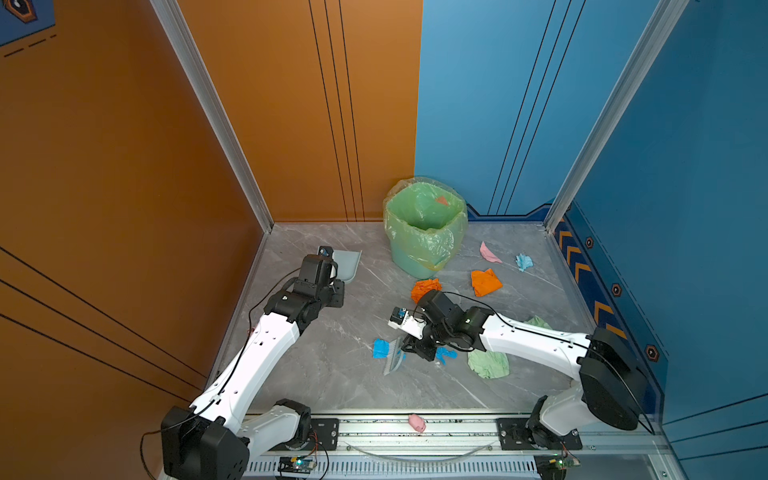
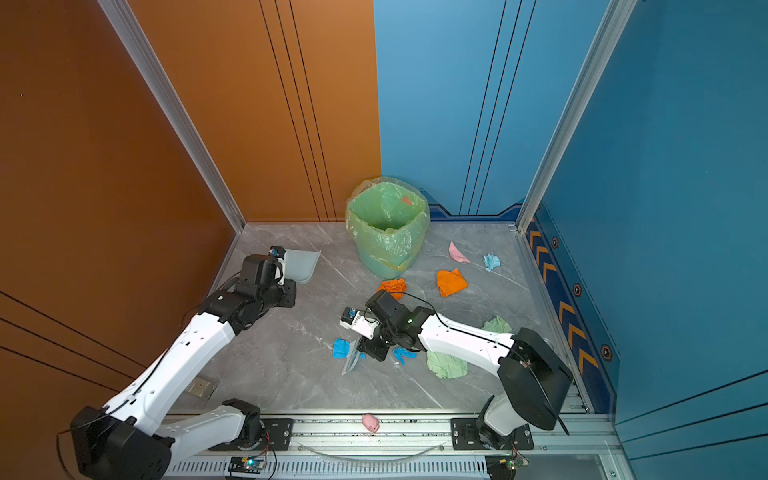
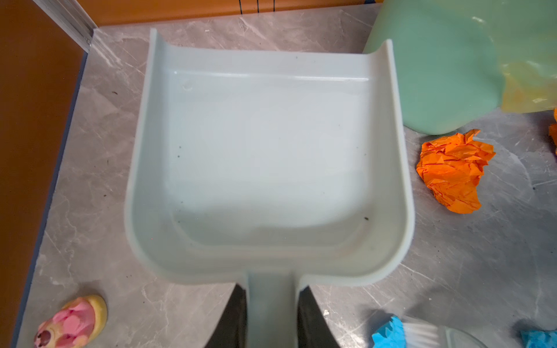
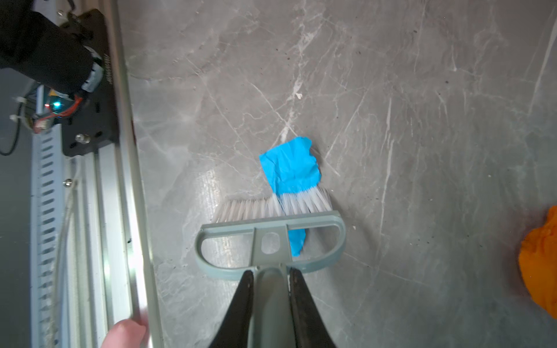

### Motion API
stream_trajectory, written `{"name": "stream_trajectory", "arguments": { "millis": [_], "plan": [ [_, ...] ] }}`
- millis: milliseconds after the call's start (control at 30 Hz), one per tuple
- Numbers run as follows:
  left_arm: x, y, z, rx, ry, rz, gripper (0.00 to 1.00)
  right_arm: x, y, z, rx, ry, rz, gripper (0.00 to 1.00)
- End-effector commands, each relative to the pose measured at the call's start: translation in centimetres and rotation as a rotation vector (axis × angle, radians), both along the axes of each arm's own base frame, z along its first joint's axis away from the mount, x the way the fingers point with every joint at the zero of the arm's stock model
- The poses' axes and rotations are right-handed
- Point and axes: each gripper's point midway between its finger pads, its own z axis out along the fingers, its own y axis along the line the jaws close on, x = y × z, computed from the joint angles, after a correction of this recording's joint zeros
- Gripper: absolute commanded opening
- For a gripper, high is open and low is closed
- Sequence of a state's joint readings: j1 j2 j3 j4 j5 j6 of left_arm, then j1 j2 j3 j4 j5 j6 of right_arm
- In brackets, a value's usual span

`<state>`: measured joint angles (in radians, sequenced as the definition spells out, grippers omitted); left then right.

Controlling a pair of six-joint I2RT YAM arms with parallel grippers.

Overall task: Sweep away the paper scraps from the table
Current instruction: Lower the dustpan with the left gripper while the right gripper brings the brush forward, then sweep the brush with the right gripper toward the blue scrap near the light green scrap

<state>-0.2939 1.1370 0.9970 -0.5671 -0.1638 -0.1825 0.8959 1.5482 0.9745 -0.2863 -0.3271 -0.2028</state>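
Paper scraps lie over the right half of the grey table point(image 1: 332, 386): two orange wads point(image 1: 426, 288) point(image 1: 485, 282), a pink one point(image 1: 489, 253), a pale blue one point(image 1: 524, 262), two green ones point(image 1: 488, 363) and two bright blue ones. My right gripper point(image 4: 269, 272) is shut on the handle of a grey hand brush point(image 4: 271, 241). The brush's white bristles rest on a blue scrap point(image 4: 291, 164) point(image 1: 380, 348). At the far left my left gripper point(image 3: 272, 289) is shut on the handle of a pale dustpan point(image 3: 271, 150) point(image 1: 347, 266), which holds no scraps.
A green bin point(image 1: 424, 228) with a yellow-green liner stands at the back, by the dustpan's far corner. A pink pig figurine point(image 1: 417, 422) sits on the front rail. A pink and yellow toy point(image 3: 72, 324) lies near the left wall. Walls close three sides.
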Motion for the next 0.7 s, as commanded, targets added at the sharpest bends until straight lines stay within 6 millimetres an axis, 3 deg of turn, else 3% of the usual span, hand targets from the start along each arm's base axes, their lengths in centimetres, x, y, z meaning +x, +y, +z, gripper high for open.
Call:
{"name": "stream_trajectory", "arguments": {
  "millis": [0,200,333,467,667],
  "plan": [
    [-0.1,-0.3,-0.4,-0.046,0.020,-0.003,0.00,4.6,0.7,0.9,-0.005,-0.148,-0.115,0.00],
    [-0.4,-0.8,-2.0,-0.079,0.071,-0.006,0.00,10.7,1.4,1.0,0.015,-0.200,-0.273,0.00],
    [-0.9,-1.2,-3.2,-0.118,0.107,0.006,0.00,12.9,2.2,1.7,0.028,-0.221,-0.285,0.00],
    [-1.5,-1.1,-4.4,-0.121,0.136,0.022,0.00,12.8,2.1,3.5,0.054,-0.229,-0.248,0.00],
    [-1.4,-0.9,-5.2,-0.101,0.151,0.025,0.00,10.1,-1.2,6.5,0.032,-0.188,-0.261,0.00]
  ]
}}
